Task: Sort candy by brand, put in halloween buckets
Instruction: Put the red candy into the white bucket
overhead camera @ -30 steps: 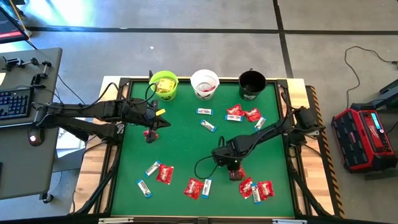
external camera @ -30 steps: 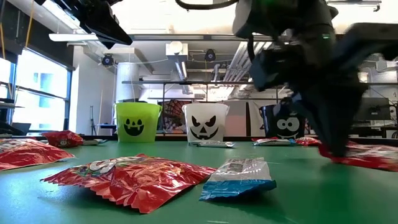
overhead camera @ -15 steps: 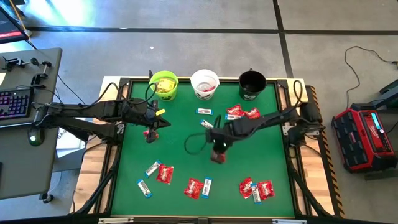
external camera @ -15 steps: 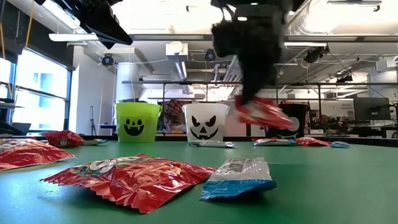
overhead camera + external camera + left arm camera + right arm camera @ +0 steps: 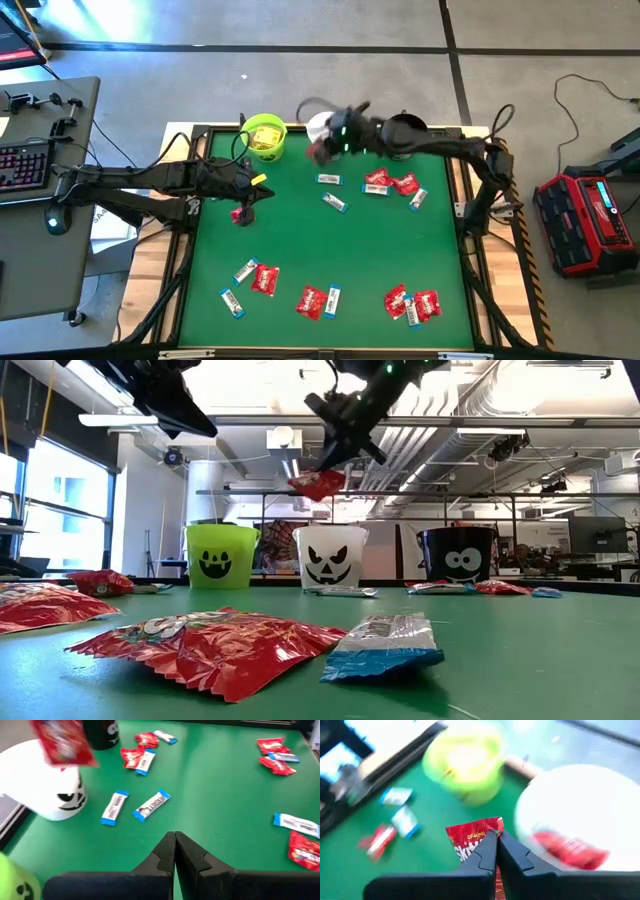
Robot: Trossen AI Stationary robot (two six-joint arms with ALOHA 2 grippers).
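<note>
My right gripper (image 5: pixel 326 143) hangs high at the far edge, shut on a red candy packet (image 5: pixel 318 484) just above and in front of the white bucket (image 5: pixel 331 556). The lime green bucket (image 5: pixel 264 137) stands to its left with yellow packets inside, and the black bucket (image 5: pixel 405 135) to its right. Red packets lie in the white bucket (image 5: pixel 570 847). My left gripper (image 5: pixel 175 837) hovers shut and empty over the table's left part, above a red packet (image 5: pixel 238 214) that lies flat on the mat. My right gripper pinches the red packet by its upper edge (image 5: pixel 487 831) between the two fingers. The fingers slant down from the table's right and near side. The packet hangs below them (image 5: pixel 62 740), clear of the table and above the white bucket's rim.
Loose red packets and blue-and-white bars lie on the green mat: a group at the far right (image 5: pixel 392 184), two bars mid-table (image 5: pixel 334 202), more along the near edge (image 5: pixel 320 299). A desk with a keyboard (image 5: pixel 25 165) stands beyond the left edge.
My right gripper has lifted the red packet off the mat at the near right. It has swung up and toward the far edge and left to the white bucket, turning as it went. The packet now hangs clear of the table.
</note>
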